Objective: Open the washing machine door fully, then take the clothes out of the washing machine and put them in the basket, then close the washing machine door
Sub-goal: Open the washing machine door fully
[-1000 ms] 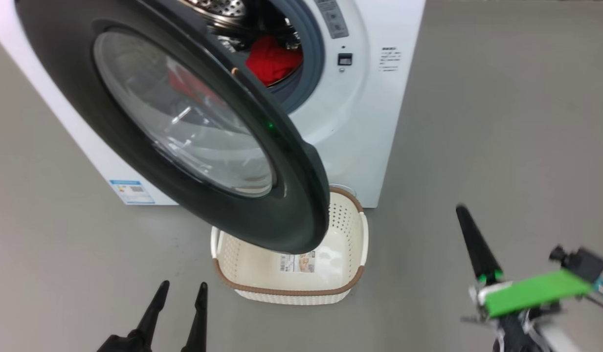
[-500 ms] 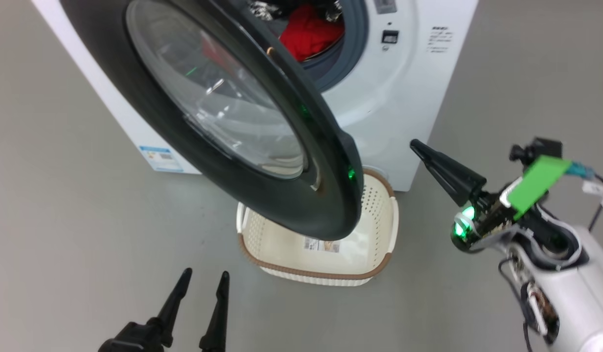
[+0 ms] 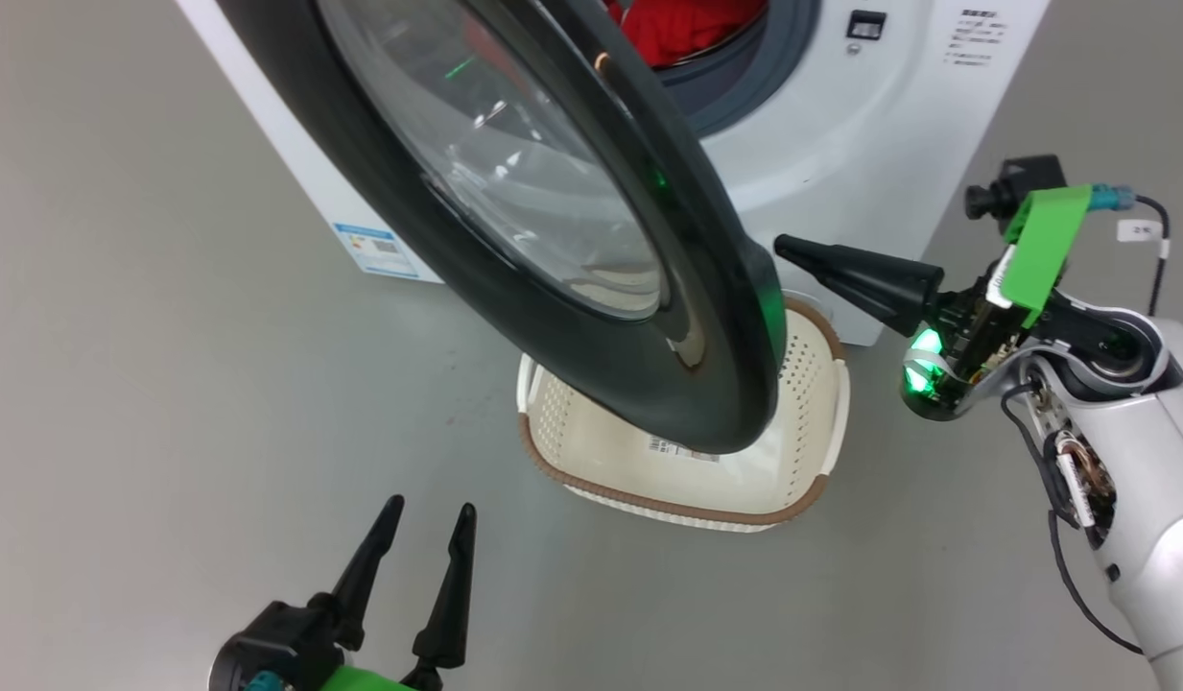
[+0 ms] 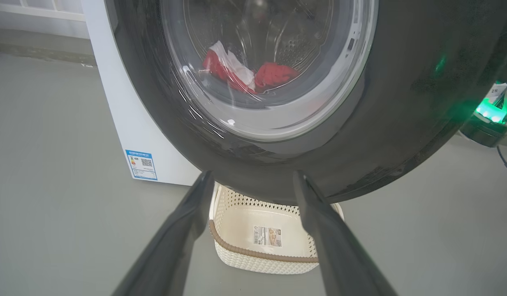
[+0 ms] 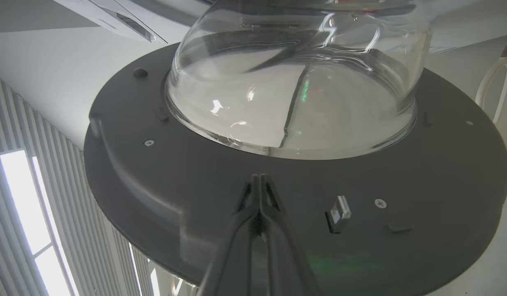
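Two right jaws pressed together, tips beside washing machine door point(image 5: 154, 185)

The left end effector point(image 3: 431, 505), of two long dark tapered fingers, is held low at the head view's lower left, fingers spread apart and pointed up that view. The right end effector point(image 3: 788, 248) is held higher at the right, its fingers pressed together and aimed leftward, carried on a pale grey forearm point(image 3: 1143, 461) with a bright green wrist bracket point(image 3: 1047, 230).
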Motion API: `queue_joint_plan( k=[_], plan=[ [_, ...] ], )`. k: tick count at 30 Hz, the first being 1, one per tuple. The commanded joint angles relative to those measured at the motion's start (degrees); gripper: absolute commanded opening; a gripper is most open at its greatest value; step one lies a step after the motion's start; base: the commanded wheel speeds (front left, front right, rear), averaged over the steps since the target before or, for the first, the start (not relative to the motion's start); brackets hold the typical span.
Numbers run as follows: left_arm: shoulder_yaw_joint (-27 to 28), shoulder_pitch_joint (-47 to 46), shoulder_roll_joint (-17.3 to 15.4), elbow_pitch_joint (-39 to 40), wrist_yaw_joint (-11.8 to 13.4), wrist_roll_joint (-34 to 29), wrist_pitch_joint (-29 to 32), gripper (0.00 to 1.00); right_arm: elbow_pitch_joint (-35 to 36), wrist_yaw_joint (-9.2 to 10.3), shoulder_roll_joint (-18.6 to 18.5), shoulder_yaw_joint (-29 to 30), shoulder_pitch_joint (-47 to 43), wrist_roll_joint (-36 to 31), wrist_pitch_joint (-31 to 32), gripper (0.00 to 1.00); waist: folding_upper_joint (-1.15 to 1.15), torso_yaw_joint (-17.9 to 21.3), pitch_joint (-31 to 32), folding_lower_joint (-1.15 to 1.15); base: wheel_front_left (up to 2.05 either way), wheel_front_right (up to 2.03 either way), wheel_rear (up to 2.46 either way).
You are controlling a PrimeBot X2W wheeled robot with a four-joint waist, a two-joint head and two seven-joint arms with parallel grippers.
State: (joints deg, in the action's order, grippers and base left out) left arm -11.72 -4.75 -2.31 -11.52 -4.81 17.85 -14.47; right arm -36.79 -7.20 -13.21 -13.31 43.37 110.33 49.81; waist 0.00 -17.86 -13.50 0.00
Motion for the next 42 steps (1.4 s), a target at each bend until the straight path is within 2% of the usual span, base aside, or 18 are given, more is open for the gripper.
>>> queue_joint_plan(
  k=[1, 20, 35, 42],
  plan=[
    [1.4, -1.3, -0.6, 1.2, 0.6, 0.4, -0.5, 1.0, 0.8, -0.29, 0.9, -0.7, 1.4, -0.5, 0.7, 0.0, 0.0, -0.9, -0.4, 0.0, 0.0, 0.0, 0.0],
    [0.1, 1.4, -0.6, 1.0, 1.7, 1.7, -0.5, 1.0, 1.7, -0.29, 6.4, -4.2, -5.0, -4.7, 6.7, 0.0, 0.0, -5.2, 4.3, 0.0, 0.0, 0.0, 0.0],
    [2.3, 3.8, -0.6, 1.5, 2.9, 0.6, -0.5, 1.0, 5.9, -0.29, 10.0, -3.8, -10.5, -7.2, 3.4, 0.0, 0.0, -10.5, 7.9, 0.0, 0.0, 0.0, 0.0],
    [3.8, 4.6, -0.6, 2.5, 3.8, 0.6, -0.5, 1.0, 7.5, -0.29, 10.3, -7.0, -11.5, -4.9, 1.9, 0.0, 0.0, -11.6, 8.4, 0.0, 0.0, 0.0, 0.0]
  ],
)
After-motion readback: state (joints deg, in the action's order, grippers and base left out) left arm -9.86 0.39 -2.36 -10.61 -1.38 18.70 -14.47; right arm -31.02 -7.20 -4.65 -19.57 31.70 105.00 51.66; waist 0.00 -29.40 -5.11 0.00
